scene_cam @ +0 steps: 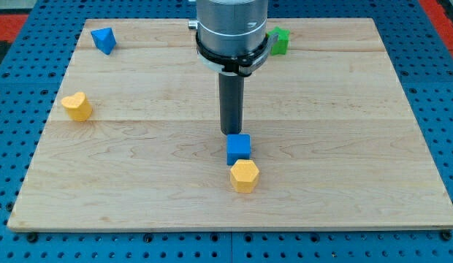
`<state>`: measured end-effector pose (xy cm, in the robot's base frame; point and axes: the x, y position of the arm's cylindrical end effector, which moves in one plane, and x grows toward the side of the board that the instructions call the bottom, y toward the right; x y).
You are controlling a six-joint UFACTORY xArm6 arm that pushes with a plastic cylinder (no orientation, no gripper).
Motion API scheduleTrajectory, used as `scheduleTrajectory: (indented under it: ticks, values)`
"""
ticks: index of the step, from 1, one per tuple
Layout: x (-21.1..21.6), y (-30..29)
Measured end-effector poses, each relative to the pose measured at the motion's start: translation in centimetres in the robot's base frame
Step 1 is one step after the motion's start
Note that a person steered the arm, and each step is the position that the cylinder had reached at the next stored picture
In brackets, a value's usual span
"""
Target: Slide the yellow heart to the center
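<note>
Smooth yellow heart [77, 106], seemingly rounded, on grained wooden board [343, 146]

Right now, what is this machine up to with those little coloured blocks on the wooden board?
I am an arm with a dark rod, and I slide blocks about the board. My tip sits near the middle, just above the blue cube, which touches a yellow hexagon block below it. The yellow heart I am meant to bring to the centre lies far off at the view's left, untouched. A blue block and a green block sit near the top.
</note>
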<state>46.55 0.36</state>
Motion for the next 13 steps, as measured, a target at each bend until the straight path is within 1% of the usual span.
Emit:
scheduleTrajectory:
  ticks: [3,4,5,6,7,8,9,10,11,12,13]
  values:
    - [2.2,0.0]
    - [-0.9,-0.1]
    - [-2.6,-7.5]
    - [-0.3,-16.4]
    - [1.3,-23.7]
    - [-1.4,-30.7]
    - [-4.1,-30.1]
    - [-4.5,-23.2]
    - [-3.8,-15.1]
    - [-3.8,-12.3]
    - [-5.6,-16.1]
